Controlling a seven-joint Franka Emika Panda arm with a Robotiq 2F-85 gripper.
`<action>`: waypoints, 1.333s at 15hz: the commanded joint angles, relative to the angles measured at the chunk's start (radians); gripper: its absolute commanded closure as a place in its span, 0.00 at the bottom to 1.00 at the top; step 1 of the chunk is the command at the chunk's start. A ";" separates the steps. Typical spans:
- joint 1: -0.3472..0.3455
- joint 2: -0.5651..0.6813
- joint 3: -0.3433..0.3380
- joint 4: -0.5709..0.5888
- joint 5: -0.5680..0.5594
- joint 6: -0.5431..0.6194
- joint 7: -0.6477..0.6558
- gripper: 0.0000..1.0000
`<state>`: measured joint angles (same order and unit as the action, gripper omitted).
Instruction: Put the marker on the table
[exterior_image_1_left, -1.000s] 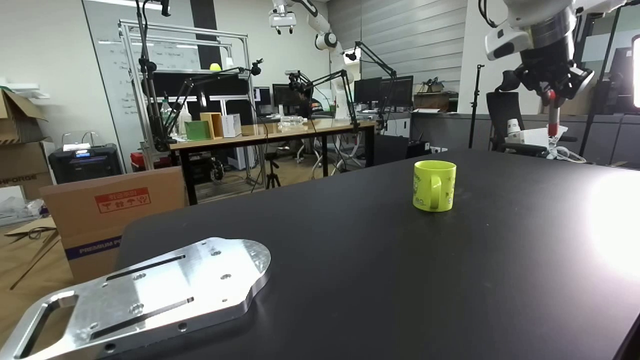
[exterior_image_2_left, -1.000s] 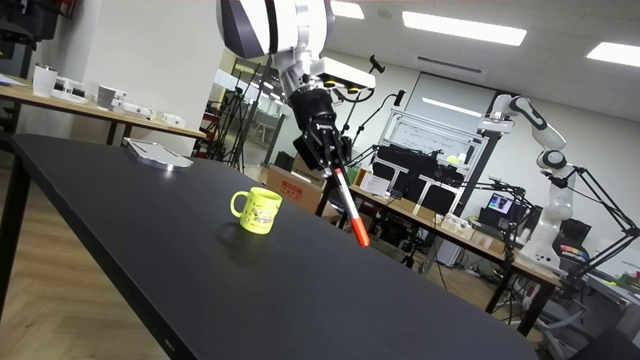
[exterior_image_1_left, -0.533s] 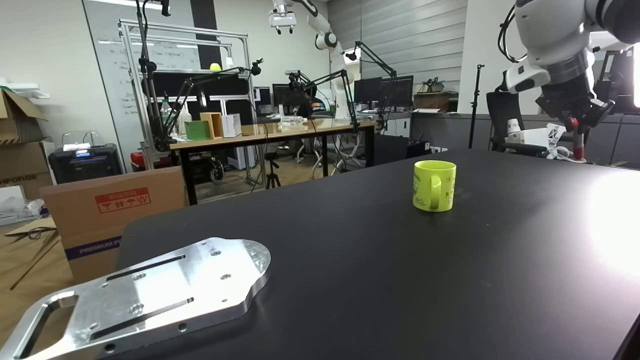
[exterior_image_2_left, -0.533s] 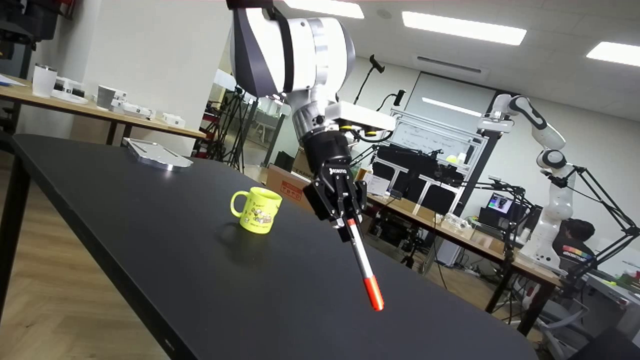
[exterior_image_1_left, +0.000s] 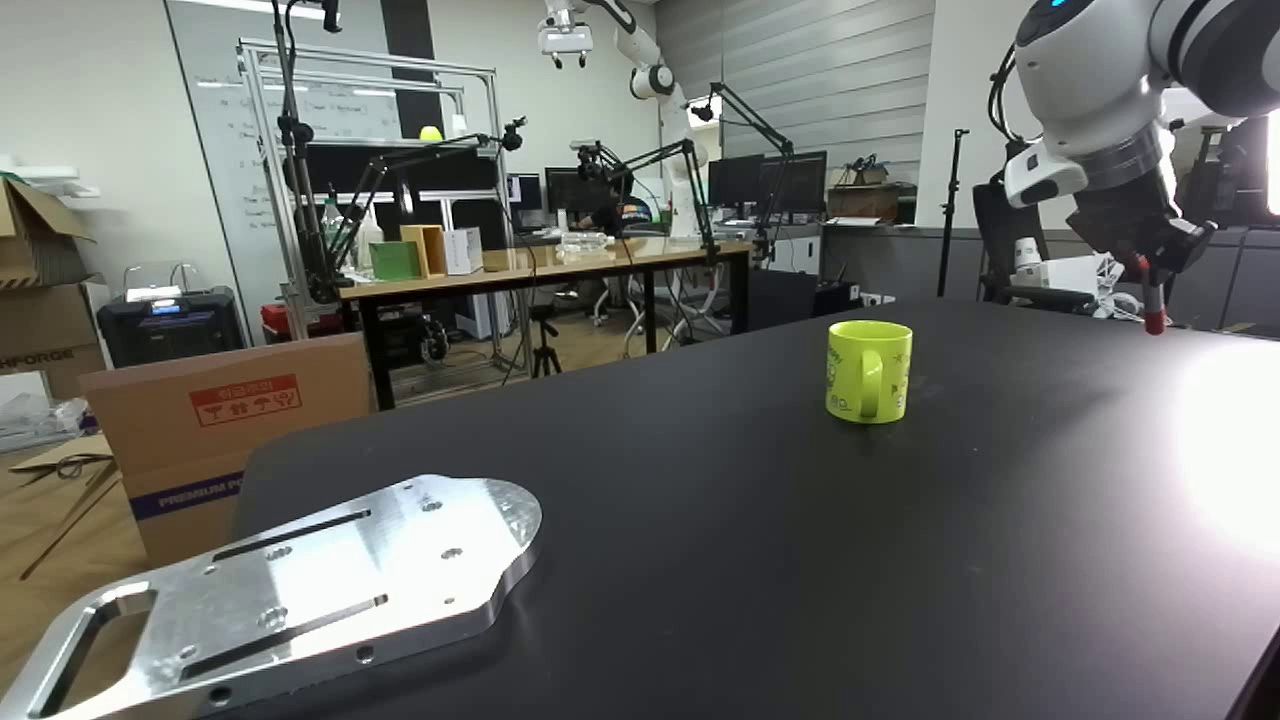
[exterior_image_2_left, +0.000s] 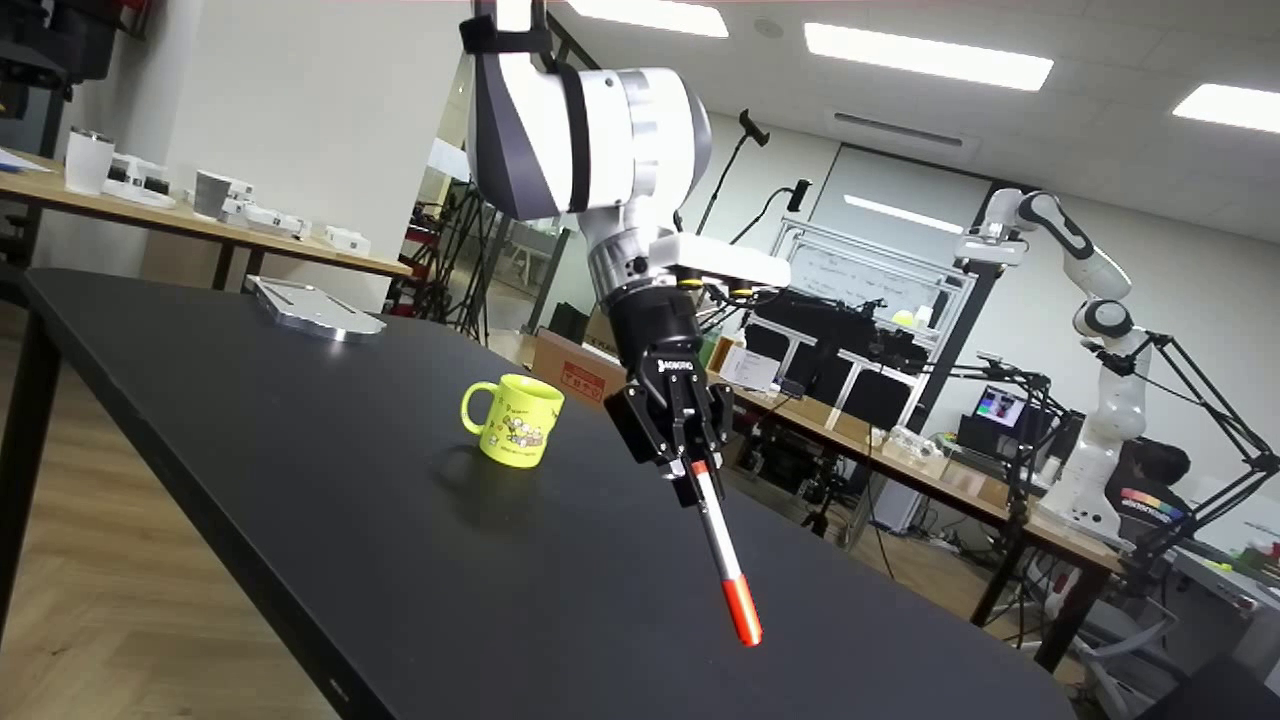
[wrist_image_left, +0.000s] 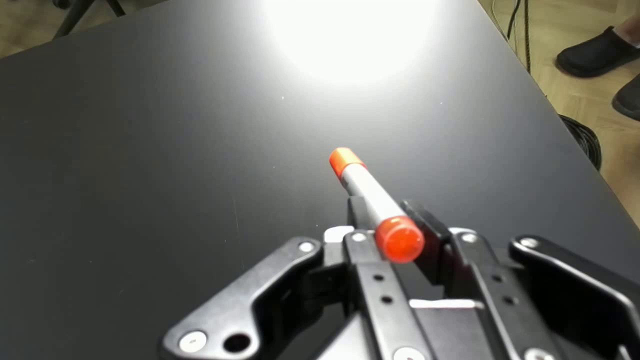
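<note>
The marker (exterior_image_2_left: 715, 525) has a pale barrel and red ends. My gripper (exterior_image_2_left: 690, 478) is shut on it near its upper end, and the marker hangs down at a tilt. In the wrist view the marker (wrist_image_left: 372, 192) lies between the two fingertips (wrist_image_left: 382, 206), its near red end towards the camera. In an exterior view the marker (exterior_image_1_left: 1154, 300) hangs below the gripper (exterior_image_1_left: 1150, 265) at the far right. The black table (exterior_image_2_left: 480, 600) is below it, and also shows here (exterior_image_1_left: 650, 520). Whether the marker's lower tip touches the table is unclear.
A yellow-green cup (exterior_image_1_left: 868, 372) stands upright on the table, also seen in an exterior view (exterior_image_2_left: 515, 425), to the left of the gripper there. A silver metal plate (exterior_image_1_left: 380, 560) lies at the table's end. A bright glare (wrist_image_left: 350, 30) covers part of the tabletop.
My gripper has come down towards the table with the marker in it, mostly in the first half second, then slightly lower. The cup and the metal plate have not moved.
</note>
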<state>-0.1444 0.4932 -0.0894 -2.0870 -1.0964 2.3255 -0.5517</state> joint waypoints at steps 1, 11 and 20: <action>-0.008 -0.001 0.009 0.002 -0.002 -0.005 0.000 0.77; -0.008 -0.001 0.009 0.002 -0.002 -0.005 0.000 0.94; -0.030 0.211 0.000 0.145 -0.015 0.017 0.017 0.94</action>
<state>-0.1615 0.6303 -0.0911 -2.0145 -1.0992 2.3277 -0.5539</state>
